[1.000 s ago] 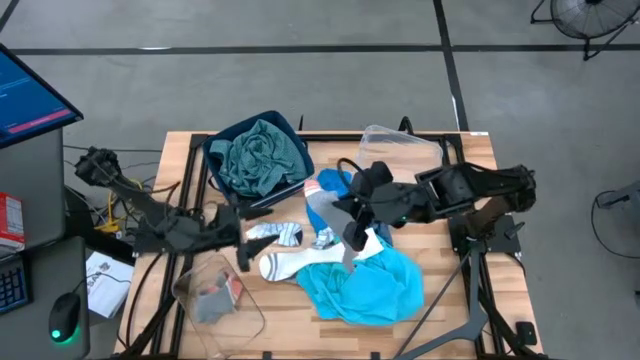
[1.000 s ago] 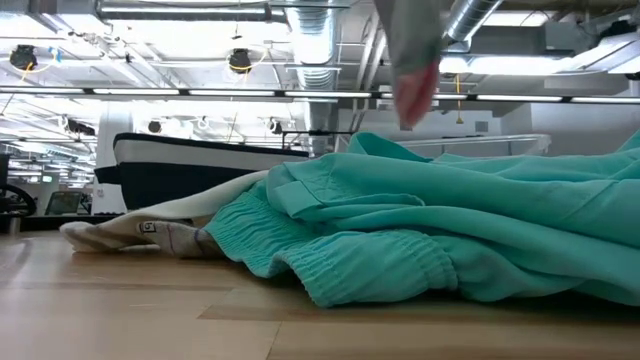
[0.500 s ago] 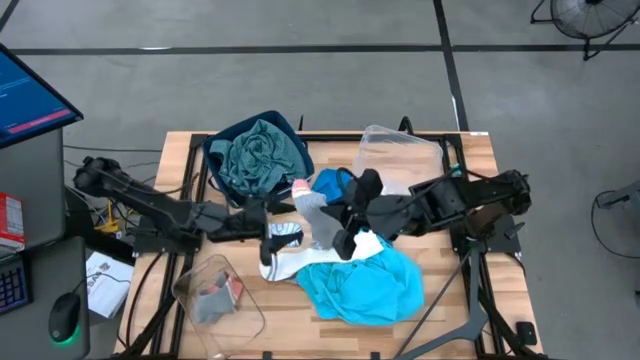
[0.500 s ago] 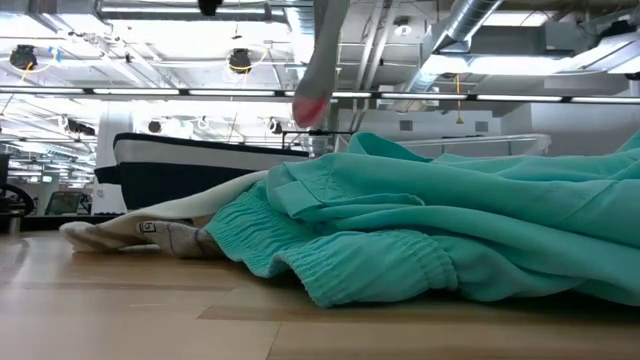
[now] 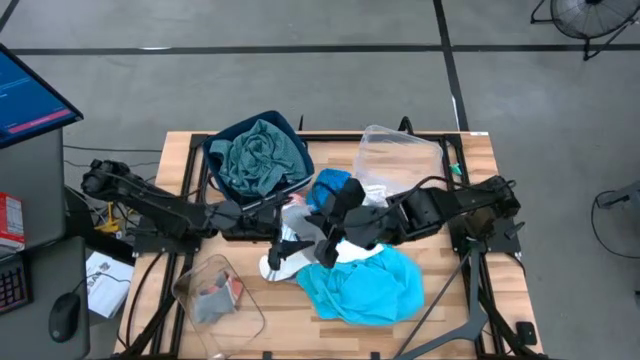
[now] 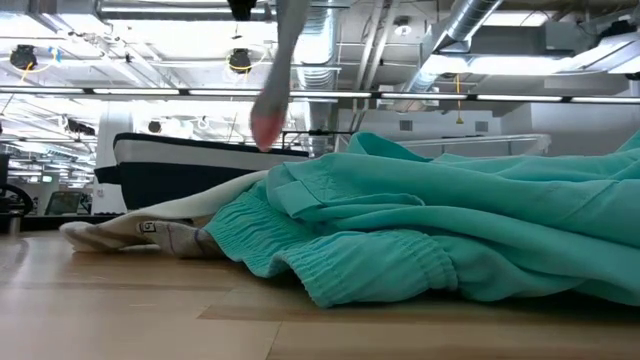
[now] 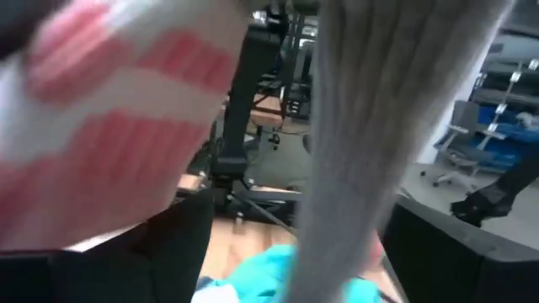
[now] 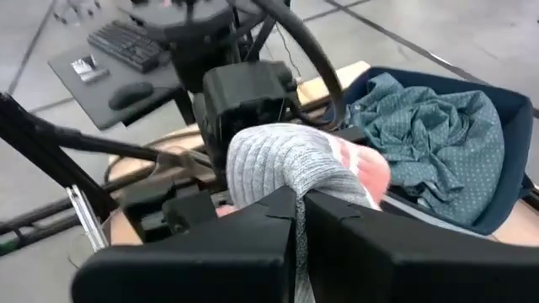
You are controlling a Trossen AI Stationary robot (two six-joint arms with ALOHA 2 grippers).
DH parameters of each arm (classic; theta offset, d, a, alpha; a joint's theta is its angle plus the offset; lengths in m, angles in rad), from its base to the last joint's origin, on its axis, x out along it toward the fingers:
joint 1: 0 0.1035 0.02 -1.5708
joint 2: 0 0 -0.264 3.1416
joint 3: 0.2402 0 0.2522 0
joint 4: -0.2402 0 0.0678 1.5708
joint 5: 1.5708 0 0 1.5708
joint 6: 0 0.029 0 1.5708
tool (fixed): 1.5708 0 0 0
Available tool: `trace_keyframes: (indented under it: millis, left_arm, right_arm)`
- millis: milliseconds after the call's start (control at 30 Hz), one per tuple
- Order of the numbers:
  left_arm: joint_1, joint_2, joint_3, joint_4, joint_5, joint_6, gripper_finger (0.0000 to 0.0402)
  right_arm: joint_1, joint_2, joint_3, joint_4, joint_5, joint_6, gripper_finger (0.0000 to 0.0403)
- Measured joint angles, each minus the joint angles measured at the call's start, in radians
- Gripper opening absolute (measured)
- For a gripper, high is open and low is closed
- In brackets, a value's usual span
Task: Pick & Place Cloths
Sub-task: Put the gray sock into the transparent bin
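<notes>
the right gripper (image 5: pixel 318 222) is clamped tight on a grey-and-coral sock (image 8: pixel 296 165), holding it up over the middle of the bench (image 5: pixel 470 150); in the low view the sock hangs down with its coral toe lowest. the left gripper (image 5: pixel 278 221) sits right at the sock with its jaws spread wide, the sock hanging between its 2 fingers in the left wrist view without being gripped. the teal-green checked shirt (image 5: pixel 258 155) fills the dark blue bin (image 5: pixel 222 140) at the back left corner. a white sock (image 5: pixel 285 262) and a turquoise top (image 5: pixel 365 283) lie near the front edge, a bright blue top (image 5: pixel 331 184) mid-bench.
</notes>
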Motion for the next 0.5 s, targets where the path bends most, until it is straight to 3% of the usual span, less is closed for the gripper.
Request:
trace_keyframes:
  millis: [133,367,500]
  left_arm:
    - [0.002,-0.001,0.000,0.001,-0.015,-0.033,0.0241]
    - [0.021,0.000,0.000,0.010,-0.028,-0.039,0.0023]
    - [0.024,-0.001,0.000,0.046,-0.035,-0.056,0.0004]
  right_arm:
    - [-0.022,0.006,0.005,0.020,-0.015,-0.011,0.0000]
    - [-0.049,0.015,0.003,0.037,-0.100,-0.027,0.0000]
    - [-0.057,0.015,0.003,0.046,-0.121,-0.050,0.0000]
